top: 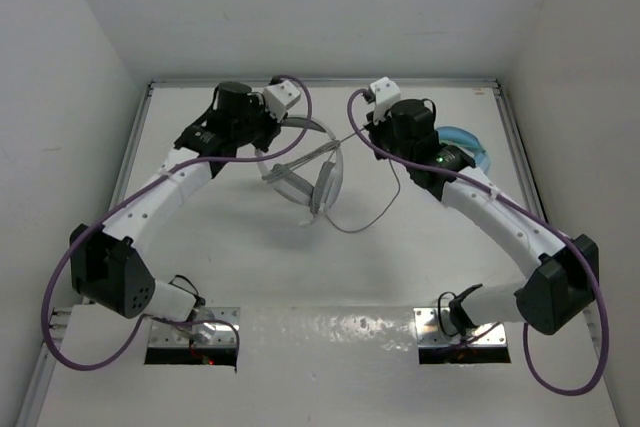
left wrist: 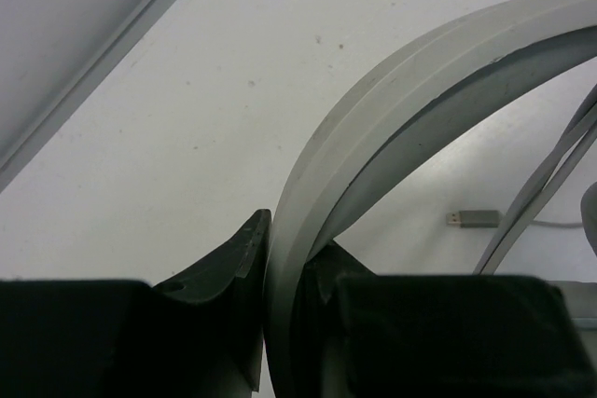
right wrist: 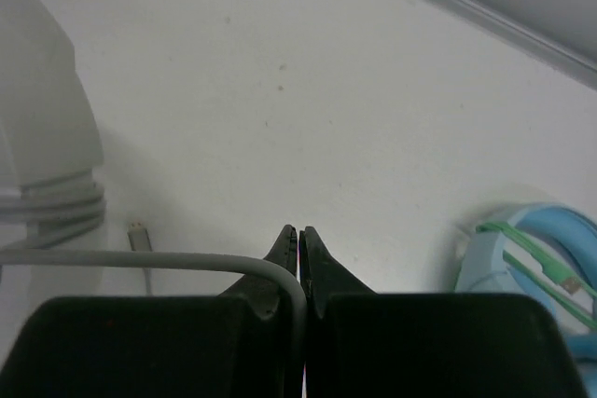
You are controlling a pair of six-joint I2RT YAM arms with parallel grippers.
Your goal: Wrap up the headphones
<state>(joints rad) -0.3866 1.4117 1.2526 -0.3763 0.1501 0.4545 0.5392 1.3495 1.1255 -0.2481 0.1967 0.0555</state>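
Clamping the headband (left wrist: 392, 81) of the headphones (top: 315, 182) toward twelve o'clock on the table (top: 300, 277), the left gripper (left wrist: 284, 240) faces the right gripper (right wrist: 299, 230), pinched tight on their cable (right wrist: 140, 260), with light blue headphones (top: 470, 142) hugging the two o'clock rim and white tabletop spreading toward six.

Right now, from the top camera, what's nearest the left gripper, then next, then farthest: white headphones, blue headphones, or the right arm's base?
1. White headphones: headband pinched in the left gripper.
2. Blue headphones: right side, toward the back.
3. Right arm's base: right side, at the near edge.
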